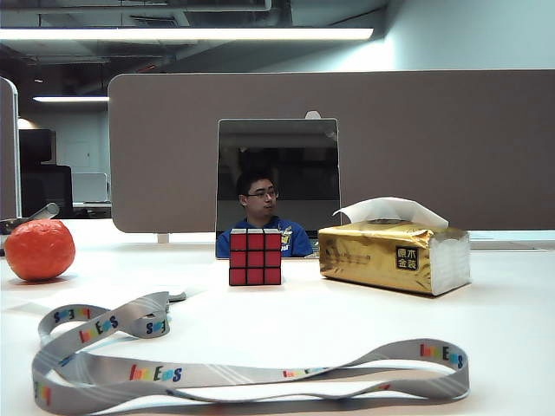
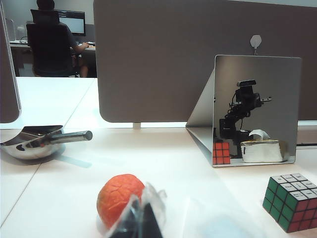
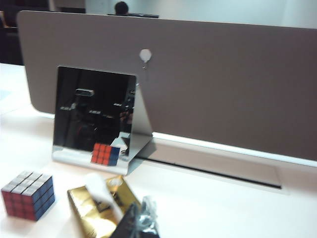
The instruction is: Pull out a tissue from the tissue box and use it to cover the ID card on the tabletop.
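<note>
White tabletop [image 1: 347, 303] before a grey partition: gold tissue box [image 1: 395, 256] right of the puzzle cube [image 1: 255, 257], white tissue [image 1: 390, 209] standing from its slot; lanyard [image 1: 173, 374] in front, orange ball [image 1: 39, 250] far left. Left gripper [image 2: 141, 218] near the ball (jaws closed, empty). Right gripper [image 3: 138, 223] above the box, jaws closed, empty; ID card not seen.

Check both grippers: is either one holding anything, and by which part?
Nothing is held. The right gripper is shut on nothing near the tissue box; the left gripper, by the orange ball, is empty too.
</note>
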